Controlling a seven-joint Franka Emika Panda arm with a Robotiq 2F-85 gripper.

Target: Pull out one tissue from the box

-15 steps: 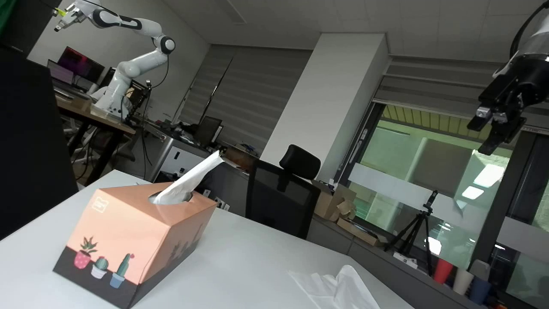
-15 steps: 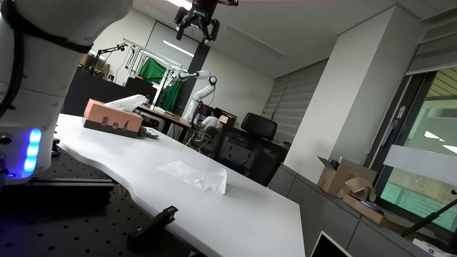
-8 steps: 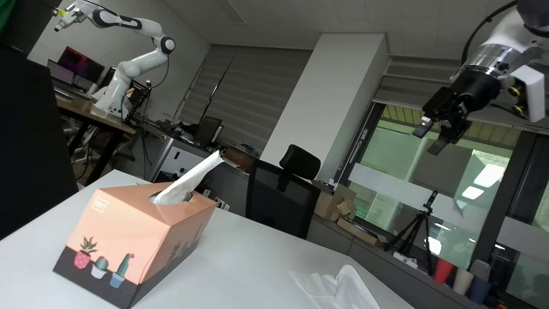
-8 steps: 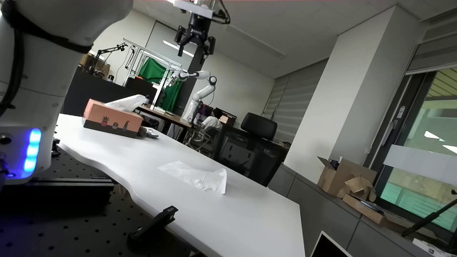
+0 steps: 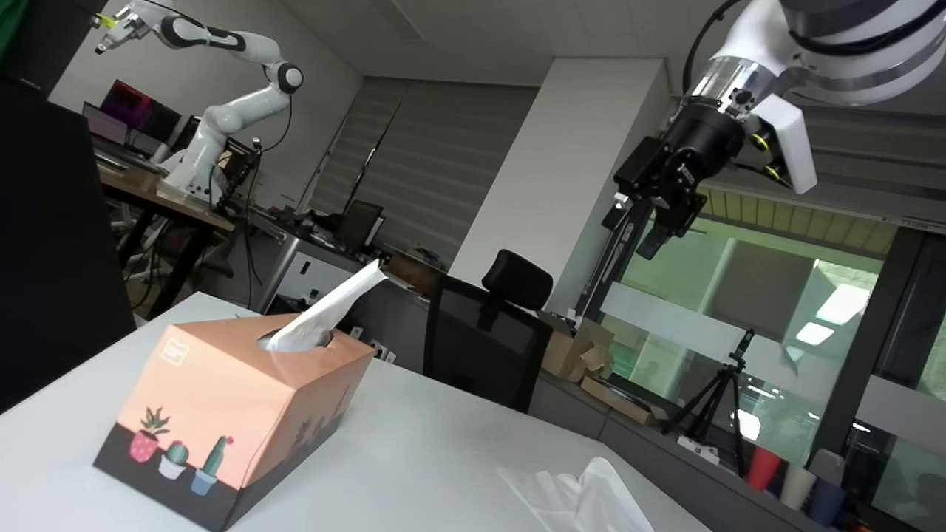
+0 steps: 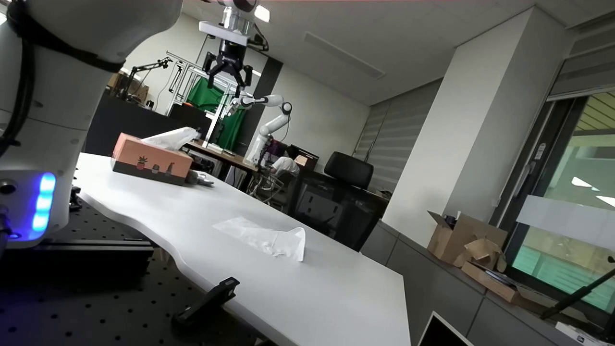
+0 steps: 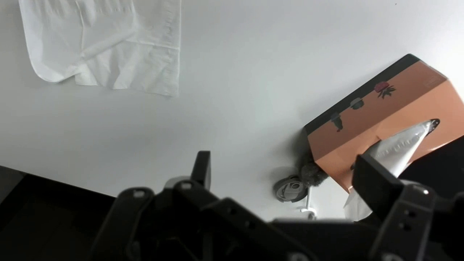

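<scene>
Nearby, a black clamp-like piece (image 6: pixel 207 303) juts out by the edge of the white surface (image 6: pixel 331 293). A little beyond it a loose tissue (image 6: pixel 268 237) lies creased and mostly flat, touching nothing but the surface. Farther along stands the salmon-pink box (image 6: pixel 153 160), with some small grey bits (image 7: pixel 290 189) just beside it, and from its top pokes a second tissue (image 6: pixel 171 139), its lower part hidden inside. Up in the air, well apart from either tissue, hang the fingers (image 5: pixel 656 241), spread wide with nothing between them. So how far along is the job? I'd say one sheet may well count as pulled, given the loose one, though I can't tell whether it came out of this box. If it doesn't count, then all of it is left: coming down over the poking tissue, pinching it, drawing it clear of the box. Past all that, toward the back of the room, I make out a black office chair (image 5: pixel 484 343) and, farther off, another white robot arm (image 5: pixel 247 106).
</scene>
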